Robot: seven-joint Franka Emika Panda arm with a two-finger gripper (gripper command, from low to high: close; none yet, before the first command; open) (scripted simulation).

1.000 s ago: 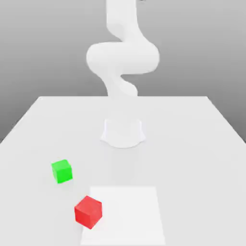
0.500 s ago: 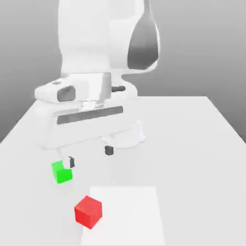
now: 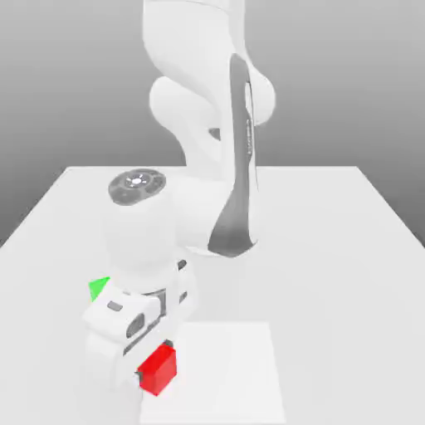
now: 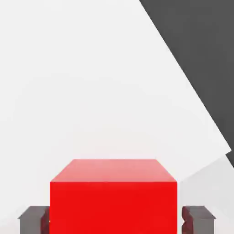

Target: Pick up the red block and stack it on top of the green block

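Gripper (image 4: 113, 218) fingers clamp the red block (image 3: 158, 370) on the white surface (image 3: 332, 249), near the partly hidden green block (image 3: 98, 287).

The red block (image 3: 158, 370) is a plain, glossy cube sitting flat and upright on the white table, at the edge of a paler square patch. In the hand view the red block (image 4: 113, 196) sits squarely between the two dark jaws, one pad against each side face, its top face level and unmarked. The green block (image 3: 99, 287) is a cube of which just one corner is visible; it sits apart from the jaws, farther back toward the exterior view's left.
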